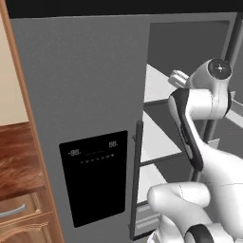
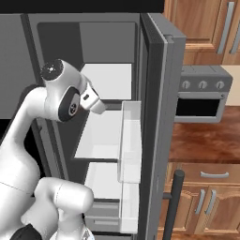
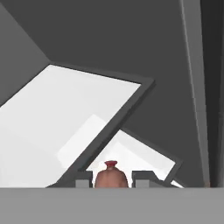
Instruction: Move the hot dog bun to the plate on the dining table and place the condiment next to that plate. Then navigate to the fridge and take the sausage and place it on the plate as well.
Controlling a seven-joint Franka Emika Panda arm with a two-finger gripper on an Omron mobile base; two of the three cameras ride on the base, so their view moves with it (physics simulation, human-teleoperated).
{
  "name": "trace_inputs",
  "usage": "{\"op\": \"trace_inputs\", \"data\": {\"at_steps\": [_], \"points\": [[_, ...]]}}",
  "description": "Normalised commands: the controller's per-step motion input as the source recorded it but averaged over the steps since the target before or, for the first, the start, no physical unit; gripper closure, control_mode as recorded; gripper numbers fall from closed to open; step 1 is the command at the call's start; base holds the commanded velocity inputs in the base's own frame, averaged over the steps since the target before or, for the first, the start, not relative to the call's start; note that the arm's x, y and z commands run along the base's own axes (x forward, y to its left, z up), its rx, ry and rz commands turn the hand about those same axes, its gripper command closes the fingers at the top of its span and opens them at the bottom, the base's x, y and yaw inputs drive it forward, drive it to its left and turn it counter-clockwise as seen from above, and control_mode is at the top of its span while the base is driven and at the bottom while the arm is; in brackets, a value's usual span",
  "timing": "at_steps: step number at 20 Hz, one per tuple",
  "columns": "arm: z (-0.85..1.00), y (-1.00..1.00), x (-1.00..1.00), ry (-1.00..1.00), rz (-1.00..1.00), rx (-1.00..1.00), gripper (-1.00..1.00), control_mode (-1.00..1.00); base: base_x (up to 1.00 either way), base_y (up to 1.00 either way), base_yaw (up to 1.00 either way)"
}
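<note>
between the two dark fingertips at the bottom of the hand view sits the sausage [image 3: 111, 176], a small reddish-brown piece with a darker red pinched end pointing up. the end effector [image 3: 112, 180] is open around it, one fingertip on each side of the sausage.

beyond the sausage, the hand view looks into the fridge [image 3: 131, 52]: a white shelf [image 3: 65, 131] with a dark grey front edge runs slantwise across the picture, and a second white shelf shows just behind the sausage, lower and to the right. dark grey inner walls rise above both.

in the left base view the arm's white wrist and forearm reach through the open right half of the fridge [image 1: 85, 85], over the white shelves [image 1: 156, 137]. the closed left door [image 1: 85, 71] is matte grey and carries a black dispenser panel [image 1: 95, 178] with pale digits, with a dark vertical handle just beside its right edge.

in the right base view the opened fridge door [image 2: 157, 117] stands edge-on to the right of the arm, with clear door bins [image 2: 130, 140] on its inner side. farther right are an oven [image 2: 201, 98] set among wooden cabinets [image 2: 201, 197] and a reddish-brown counter [image 2: 206, 140].
</note>
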Motion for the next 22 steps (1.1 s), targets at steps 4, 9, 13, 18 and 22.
{"op": "trace_inputs", "data": {"at_steps": [4, 9, 13, 18, 22], "points": [[0.56, 0.00, -0.91, -0.01, -0.02, 0.00, 1.00, -1.00, 0.00, 0.00, 0.00], [0.58, 0.00, -0.72, 0.00, -0.04, 0.00, 1.00, -1.00, 0.00, 0.00, 0.00], [0.46, 0.02, -0.66, 0.00, -0.08, 0.00, 1.00, -1.00, 0.00, 0.00, 0.00], [0.05, 0.00, -0.70, -0.03, -0.10, 0.00, 1.00, -1.00, 0.00, 0.00, 0.00], [-0.04, 0.01, -0.52, -0.07, -0.04, 0.00, 1.00, 1.00, -0.20, 0.02, -0.02]]}}
